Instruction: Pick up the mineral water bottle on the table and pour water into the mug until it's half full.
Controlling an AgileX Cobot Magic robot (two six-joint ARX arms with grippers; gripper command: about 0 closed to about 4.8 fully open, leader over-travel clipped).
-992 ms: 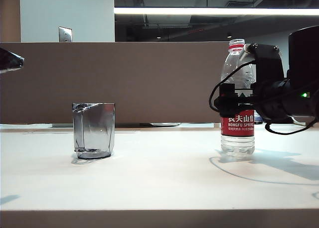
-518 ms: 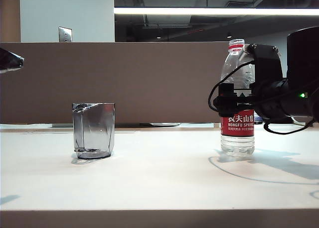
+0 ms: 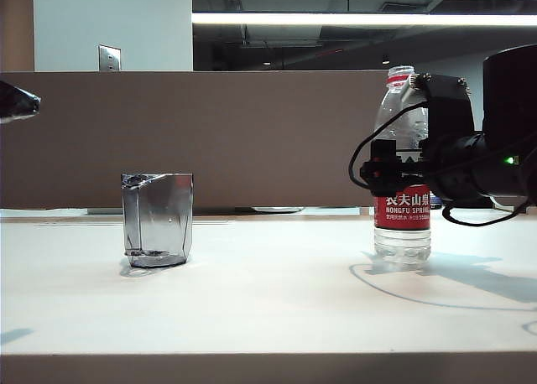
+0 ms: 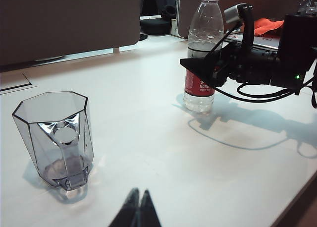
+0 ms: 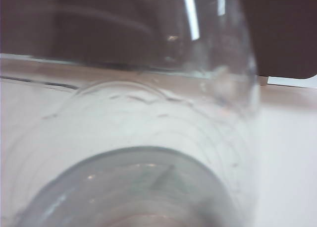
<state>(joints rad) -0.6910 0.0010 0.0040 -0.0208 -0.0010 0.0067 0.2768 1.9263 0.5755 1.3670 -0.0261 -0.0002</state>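
The mineral water bottle [image 3: 403, 233] stands upright on the right of the white table [image 3: 268, 304], red neck ring on top and red label at mid height. My right gripper [image 3: 388, 169] reaches in level from the right, with its jaws on either side of the label [image 4: 199, 87] and closing on it. In the right wrist view the clear bottle [image 5: 148, 113] fills the picture and hides the fingers. The smoky-grey mug [image 3: 158, 219] stands upright, far to the left of the bottle [image 4: 203, 33]. My left gripper [image 4: 138, 203] is shut and empty, above the table next to the mug [image 4: 54, 138].
A brown partition [image 3: 252, 132] runs behind the table. A black cable [image 3: 359, 162] loops off the right arm beside the bottle. An orange cloth [image 4: 262, 26] and dark gear lie beyond the bottle. The table's brown front edge [image 3: 268, 369] is close to the camera.
The bottle has shifted slightly to the right between the right gripper's jaws as they closed in. The mug and the left gripper have not moved.
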